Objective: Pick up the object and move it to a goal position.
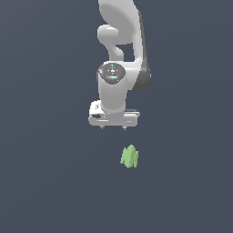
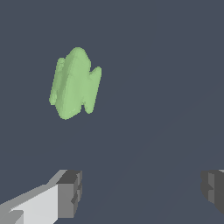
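Observation:
The object (image 1: 130, 157) is a small light green lumpy solid with ridged lobes, lying on the dark grey floor. It also shows in the wrist view (image 2: 74, 83). My white gripper (image 1: 113, 128) hangs above the floor, apart from the object, which lies lower in the picture and a little toward the exterior view's right. The jaws are spread wide with nothing between them; in the wrist view the gripper (image 2: 142, 192) shows its two grey fingertips (image 2: 70, 192) far apart, and the object is outside the gap.
The floor (image 1: 45, 182) is a plain dark grey surface. The white arm (image 1: 120, 41) rises behind the gripper toward the upper edge of the exterior view.

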Controlling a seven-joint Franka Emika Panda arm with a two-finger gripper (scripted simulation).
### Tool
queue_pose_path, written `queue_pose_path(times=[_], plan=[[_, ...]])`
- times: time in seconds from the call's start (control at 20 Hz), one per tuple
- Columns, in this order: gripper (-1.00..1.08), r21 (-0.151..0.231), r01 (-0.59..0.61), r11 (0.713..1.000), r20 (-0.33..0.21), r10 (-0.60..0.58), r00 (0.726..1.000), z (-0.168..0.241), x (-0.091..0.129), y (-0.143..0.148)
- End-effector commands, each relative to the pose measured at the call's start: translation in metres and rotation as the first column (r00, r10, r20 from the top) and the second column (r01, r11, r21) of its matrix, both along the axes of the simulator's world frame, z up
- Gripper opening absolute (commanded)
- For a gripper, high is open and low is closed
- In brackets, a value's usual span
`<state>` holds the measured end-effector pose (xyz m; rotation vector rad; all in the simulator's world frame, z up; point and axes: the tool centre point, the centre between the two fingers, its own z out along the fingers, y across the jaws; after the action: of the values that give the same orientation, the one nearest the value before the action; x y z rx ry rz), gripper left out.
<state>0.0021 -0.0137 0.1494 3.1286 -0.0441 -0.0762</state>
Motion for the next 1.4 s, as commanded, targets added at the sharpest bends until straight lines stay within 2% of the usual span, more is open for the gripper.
queue_pose_path(times=[0.0, 0.7, 1.05, 1.35], plan=[[1.0, 0.0, 0.018, 1.0, 0.004, -0.018, 1.0, -0.005, 0.008, 0.006], [1.0, 0.005, 0.18, 0.984, 0.038, -0.18, 0.983, -0.056, 0.072, 0.06], [1.0, 0.01, 0.225, 0.974, 0.047, -0.226, 0.973, -0.073, 0.086, 0.078], [1.0, 0.011, 0.232, 0.973, 0.048, -0.232, 0.972, -0.077, 0.088, 0.081]])
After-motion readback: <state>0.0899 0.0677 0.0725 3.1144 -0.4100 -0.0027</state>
